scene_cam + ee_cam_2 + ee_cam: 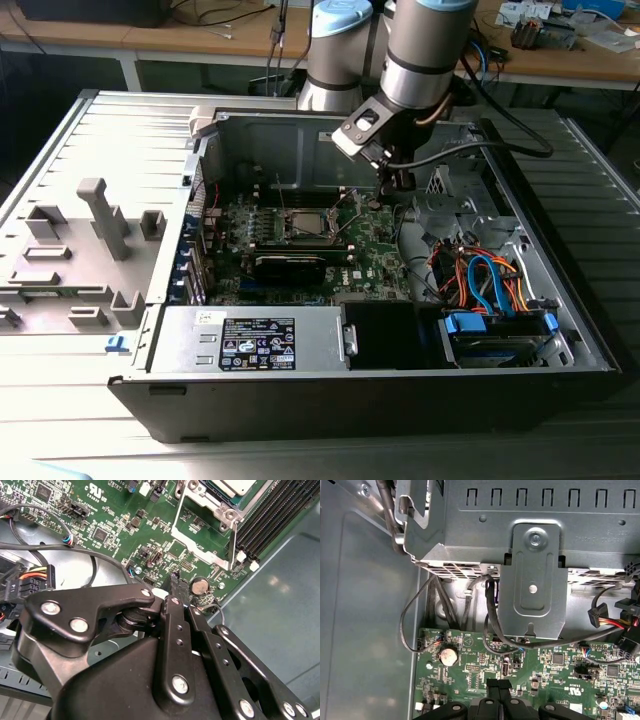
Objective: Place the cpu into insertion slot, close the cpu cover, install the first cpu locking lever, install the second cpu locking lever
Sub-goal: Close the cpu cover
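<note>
The table carries a computer case lying on its side and open on top. The arm comes down into it with free room over the whole interior. A grey ribbed panel lies flat beside the case, well apart from the fingers, on the exterior view's left.

The green board covers the case floor. The fingers hang low over the corner of it nearest the grey case wall, which hems them in on one side. Ahead of them in the first wrist view a metal drive cage overhangs the board. Black cables loop down between cage and board and narrow the room there.

The gripper has its fingers pressed together with nothing between them, the tips just beside a round coin battery. The insertion slot sits apart from the fingers, past the battery, towards the board's middle.

In the second wrist view the cpu lies inside the slot, pale face up, framed by the silvery cpu cover. Whether the cover is latched I cannot tell. Long black memory slots run alongside it.

The power supply, far from the fingers, bears a dark label with pale print. White printed marks dot the board.
</note>
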Available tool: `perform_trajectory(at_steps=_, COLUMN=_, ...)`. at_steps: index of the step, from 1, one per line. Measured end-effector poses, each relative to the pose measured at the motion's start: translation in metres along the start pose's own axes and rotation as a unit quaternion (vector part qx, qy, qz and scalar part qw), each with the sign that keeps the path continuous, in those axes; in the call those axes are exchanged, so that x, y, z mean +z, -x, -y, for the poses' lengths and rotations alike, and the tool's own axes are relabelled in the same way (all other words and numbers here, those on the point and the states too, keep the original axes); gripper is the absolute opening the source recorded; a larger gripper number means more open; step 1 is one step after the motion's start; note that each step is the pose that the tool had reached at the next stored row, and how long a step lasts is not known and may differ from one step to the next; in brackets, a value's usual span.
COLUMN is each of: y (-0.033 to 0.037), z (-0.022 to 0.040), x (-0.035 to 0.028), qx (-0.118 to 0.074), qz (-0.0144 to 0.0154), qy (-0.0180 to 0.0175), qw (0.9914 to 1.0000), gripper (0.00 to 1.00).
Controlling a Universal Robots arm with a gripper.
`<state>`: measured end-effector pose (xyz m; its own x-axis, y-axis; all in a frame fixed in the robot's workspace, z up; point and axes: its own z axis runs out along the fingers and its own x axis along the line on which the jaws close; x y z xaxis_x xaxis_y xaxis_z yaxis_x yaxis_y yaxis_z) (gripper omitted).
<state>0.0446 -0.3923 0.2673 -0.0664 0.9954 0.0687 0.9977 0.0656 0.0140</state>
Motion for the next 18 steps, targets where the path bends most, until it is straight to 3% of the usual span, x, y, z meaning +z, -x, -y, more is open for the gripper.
perform_trajectory(at_steps=18, y=0.0001, z=0.0025, x=0.0033, qx=0.000, qz=0.0000, qy=0.0000, qw=1.00000, gripper=0.11)
